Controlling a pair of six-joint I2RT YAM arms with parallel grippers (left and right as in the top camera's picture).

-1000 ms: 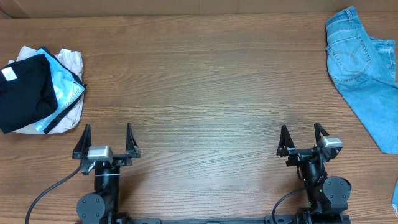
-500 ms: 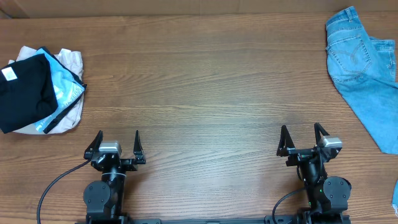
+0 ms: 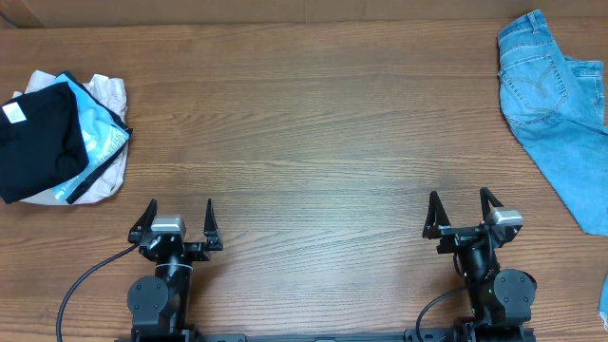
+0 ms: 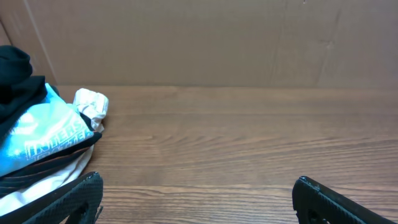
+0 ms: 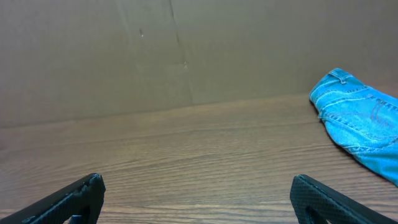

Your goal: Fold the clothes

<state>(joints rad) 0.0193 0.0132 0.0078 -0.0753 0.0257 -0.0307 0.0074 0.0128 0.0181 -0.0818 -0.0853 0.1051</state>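
Nothing's grabbed yet. The left gripper [image 3: 180, 217] and right gripper [image 3: 460, 204] sit at the near edge of the table [image 3: 304, 123], fingers spread wide and empty. The black T-shirt [image 3: 36, 142] is bunched in a pile at the far left with a sky-blue garment [image 3: 100, 138]. Best bet is for the left arm to pinch only black fabric, lift it clear, then spread it flat mid-table. The jeans [image 3: 556, 104] can be ignored.

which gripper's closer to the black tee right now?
Left. The left gripper sits on the robot's side of the black T-shirt, slightly to its right. The right gripper is far off to the T-shirt's right.
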